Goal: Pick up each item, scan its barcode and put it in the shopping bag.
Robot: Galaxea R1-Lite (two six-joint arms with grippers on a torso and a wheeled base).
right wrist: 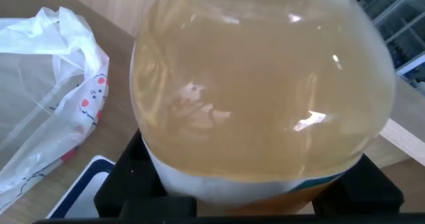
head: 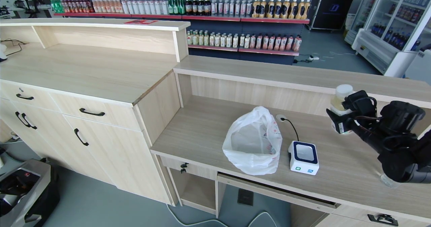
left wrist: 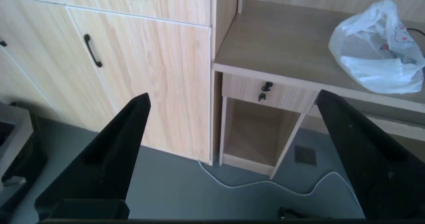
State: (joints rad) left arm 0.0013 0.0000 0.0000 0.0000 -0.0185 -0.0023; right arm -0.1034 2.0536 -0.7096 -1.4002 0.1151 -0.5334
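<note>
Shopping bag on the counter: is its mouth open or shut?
Open. The shopping bag has its mouth spread wide in the head view, so its inside shows; no item is visible in it.

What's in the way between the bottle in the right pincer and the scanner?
Nothing visible. Bare wooden counter lies between the pale yellow clear plastic bottle in the right pincer and the white box-shaped scanner; the white plastic shopping bag stands beyond it.

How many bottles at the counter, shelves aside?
1: a bottle in the right gripper, above the counter right of the scanner. A clear thing hidden under that arm may be another.
</note>
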